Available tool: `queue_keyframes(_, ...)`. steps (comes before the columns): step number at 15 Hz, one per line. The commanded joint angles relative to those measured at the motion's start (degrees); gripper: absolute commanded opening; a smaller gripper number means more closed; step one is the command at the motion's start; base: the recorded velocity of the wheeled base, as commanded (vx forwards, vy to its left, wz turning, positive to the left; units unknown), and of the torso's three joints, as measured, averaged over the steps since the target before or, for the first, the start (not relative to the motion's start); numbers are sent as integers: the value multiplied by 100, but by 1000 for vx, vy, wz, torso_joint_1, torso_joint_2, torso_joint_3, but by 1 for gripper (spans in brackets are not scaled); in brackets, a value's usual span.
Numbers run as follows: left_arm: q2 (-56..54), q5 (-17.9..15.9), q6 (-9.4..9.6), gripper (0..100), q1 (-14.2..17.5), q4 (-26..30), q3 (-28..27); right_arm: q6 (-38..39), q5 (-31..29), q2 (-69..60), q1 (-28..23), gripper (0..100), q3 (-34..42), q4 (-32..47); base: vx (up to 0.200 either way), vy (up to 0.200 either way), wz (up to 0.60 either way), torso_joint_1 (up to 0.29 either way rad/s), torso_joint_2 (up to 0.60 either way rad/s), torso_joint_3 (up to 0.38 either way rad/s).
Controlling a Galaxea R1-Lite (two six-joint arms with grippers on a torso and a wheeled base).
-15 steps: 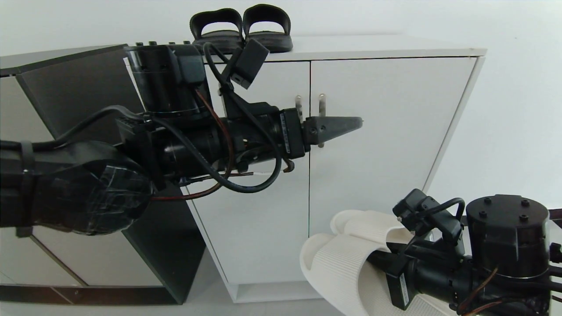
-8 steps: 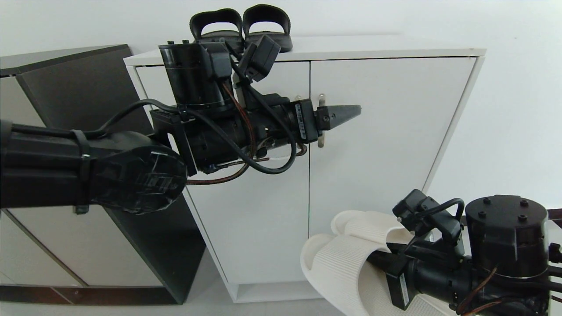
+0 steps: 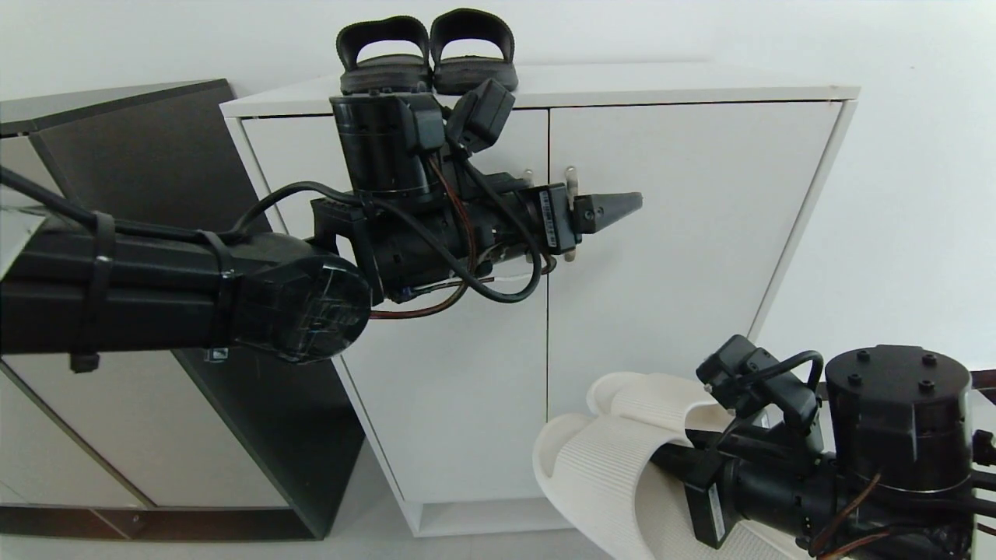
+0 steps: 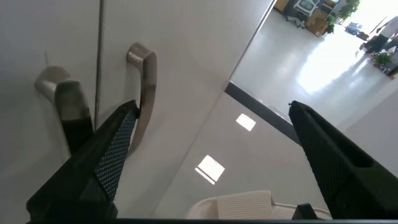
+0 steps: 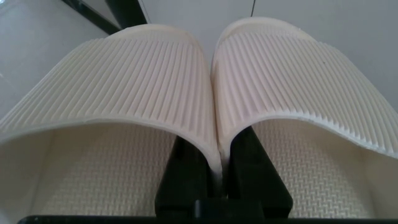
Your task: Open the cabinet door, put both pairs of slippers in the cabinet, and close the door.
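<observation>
The white cabinet [image 3: 685, 233] has both doors shut, and two metal handles [image 3: 570, 180] flank the centre seam. A pair of black slippers [image 3: 428, 50] stands on its top. My left gripper [image 3: 618, 206] hovers in front of the right door, just past its handle. In the left wrist view that gripper [image 4: 212, 109] is open, with the right door's handle [image 4: 144, 87] close beside one finger. At the lower right, my right gripper [image 5: 216, 165] is shut on the inner straps of the cream ribbed slippers [image 3: 615, 451], pinching the pair [image 5: 149, 81] together.
A dark cabinet [image 3: 156, 155] with glossy panels stands against the white cabinet's left side. A bare white wall [image 3: 918, 194] lies to the right. Pale floor [image 3: 373, 505] shows below the cabinet's base.
My left arm has swung in towards the cabinet, and its gripper tip sits at about the same height by the right door's handle. The right arm and the cream slippers have not moved.
</observation>
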Motion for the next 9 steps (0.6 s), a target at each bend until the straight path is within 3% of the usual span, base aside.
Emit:
queue_keyframes(1, 94, 10, -10, 100, 1, 3, -72, 1, 1, 4, 7, 0, 0, -3, 0, 0, 0, 0, 0, 0)
queue_keyframes(2, 120, 10, -10, 0, -8, 12, -90, 1, 1, 4, 7, 0, 0, 6, 0, 0, 0, 0, 0, 0)
queue_keyframes(6, 77, 1, -10, 0, -16, 3, -55, -17, 27, -13, 16, 0, 61, 6, 0, 0, 0, 0, 0, 0)
queue_keyframes(9, -275, 1, -10, 0, -254, -6, 402, -104, 353, -198, 42, 0, 246, 15, 0, 0, 0, 0, 0, 0)
